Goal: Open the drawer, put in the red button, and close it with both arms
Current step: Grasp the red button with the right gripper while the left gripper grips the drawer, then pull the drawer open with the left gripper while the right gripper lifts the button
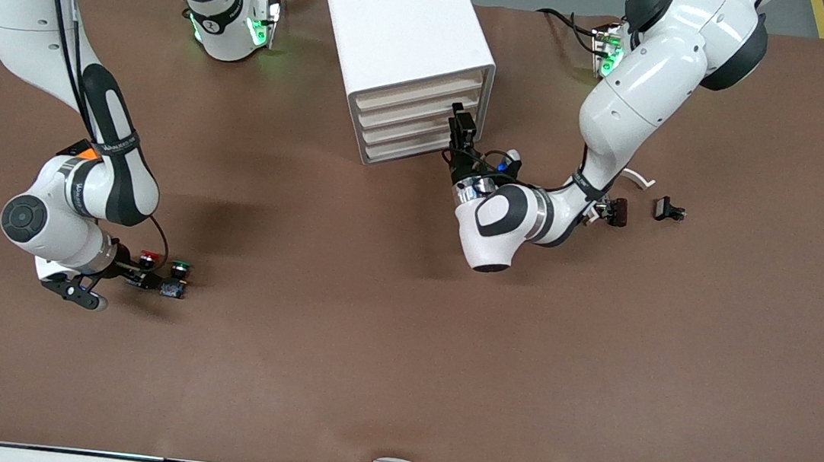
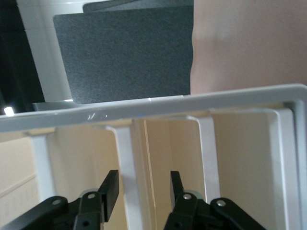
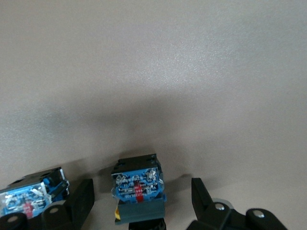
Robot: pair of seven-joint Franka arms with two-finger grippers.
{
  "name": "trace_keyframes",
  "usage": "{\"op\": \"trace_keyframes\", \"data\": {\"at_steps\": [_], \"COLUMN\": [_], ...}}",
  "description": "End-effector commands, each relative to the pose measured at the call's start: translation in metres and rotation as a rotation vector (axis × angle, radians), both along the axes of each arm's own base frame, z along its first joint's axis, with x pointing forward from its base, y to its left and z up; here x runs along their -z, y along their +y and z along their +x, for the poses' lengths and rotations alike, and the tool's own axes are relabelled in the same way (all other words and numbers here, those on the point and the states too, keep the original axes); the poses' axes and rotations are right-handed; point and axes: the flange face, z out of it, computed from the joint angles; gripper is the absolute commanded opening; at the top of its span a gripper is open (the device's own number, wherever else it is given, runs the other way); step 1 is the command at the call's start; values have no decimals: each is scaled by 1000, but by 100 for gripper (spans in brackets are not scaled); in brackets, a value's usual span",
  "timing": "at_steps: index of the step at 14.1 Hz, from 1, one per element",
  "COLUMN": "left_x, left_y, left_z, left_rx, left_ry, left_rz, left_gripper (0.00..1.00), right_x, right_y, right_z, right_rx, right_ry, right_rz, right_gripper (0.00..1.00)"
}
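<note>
- Because the drawers must be pulled before anything goes in, the white drawer cabinet (image 1: 406,54) stands mid-tabletop (image 1: 399,352) with its stacked fronts all flush, none opened yet.
- Left end effector (image 1: 461,124) sits at the cabinet's drawer fronts, fingers parted around a white upright of the frame in its wrist view, gripping nothing.
- Right end effector (image 3: 143,201) is low over the tabletop at its own end, spread wide and empty, straddling the red button (image 1: 147,260).
- Just beside it stands the green button (image 1: 180,267), outside the fingers.

Glossy white arms (image 1: 625,93), black joint bands, black cables.
</note>
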Motion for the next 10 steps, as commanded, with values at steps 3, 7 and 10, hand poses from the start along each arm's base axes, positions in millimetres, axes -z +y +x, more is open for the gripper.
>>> {"op": "trace_keyframes", "data": {"at_steps": [3, 7, 10], "left_x": [-18, -28, -26], "left_y": [-14, -15, -17], "left_z": [-25, -25, -28], "left_rx": [20, 24, 28], "left_ry": [18, 5, 6], "left_rz": [5, 0, 3], "left_gripper": [51, 49, 30], "right_x": [0, -6, -22], "right_y": [-7, -1, -4], "right_z": [-2, 1, 7], "right_rx": [-20, -20, -19], "right_ry": [-3, 2, 32], "right_rz": [9, 11, 16], "right_gripper": [19, 0, 0]}}
